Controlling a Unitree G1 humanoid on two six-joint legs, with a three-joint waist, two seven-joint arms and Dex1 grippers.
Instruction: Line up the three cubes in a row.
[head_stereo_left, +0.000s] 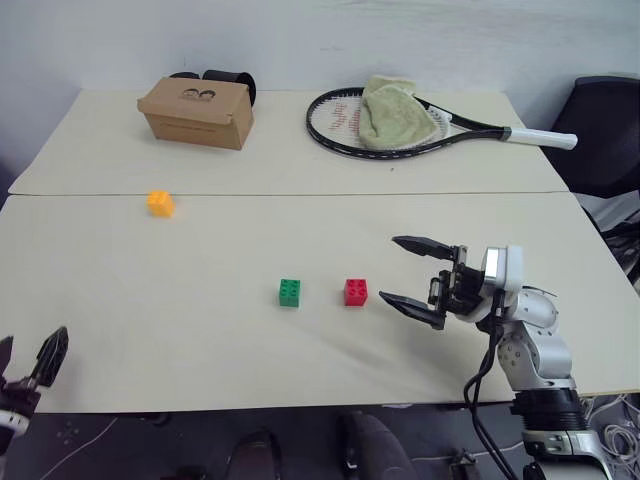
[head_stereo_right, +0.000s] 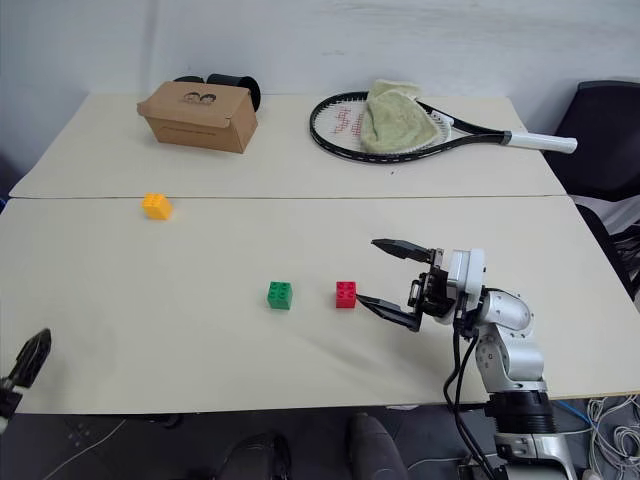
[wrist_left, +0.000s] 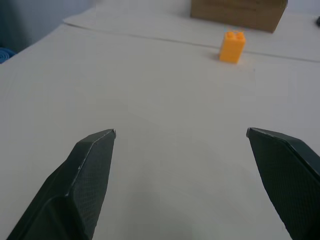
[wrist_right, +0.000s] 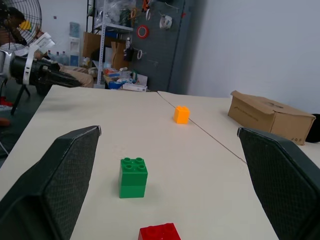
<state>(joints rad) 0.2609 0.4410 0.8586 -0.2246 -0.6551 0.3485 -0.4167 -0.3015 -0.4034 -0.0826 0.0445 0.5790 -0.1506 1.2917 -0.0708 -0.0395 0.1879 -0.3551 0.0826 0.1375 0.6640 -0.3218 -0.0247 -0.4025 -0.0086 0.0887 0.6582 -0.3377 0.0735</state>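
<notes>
Three studded cubes stand on the beige table (head_stereo_left: 200, 330). The orange-yellow cube (head_stereo_left: 160, 203) is far left, near the seam between the two tabletops. The green cube (head_stereo_left: 290, 292) and the red cube (head_stereo_left: 355, 292) stand side by side near the middle. My right gripper (head_stereo_left: 390, 270) is open just right of the red cube, pointing left at it, with nothing between its fingers. In the right wrist view the green cube (wrist_right: 133, 177) and red cube (wrist_right: 160, 232) lie ahead of it. My left gripper (head_stereo_left: 28, 358) hangs open at the table's near left edge, and the orange-yellow cube (wrist_left: 232, 47) is far ahead of it.
A brown cardboard box (head_stereo_left: 197, 113) sits at the back left with black objects behind it. A tennis racket (head_stereo_left: 470, 127) with a green towel (head_stereo_left: 395, 112) on it lies at the back right. A black chair (head_stereo_left: 605, 130) stands beyond the table's right edge.
</notes>
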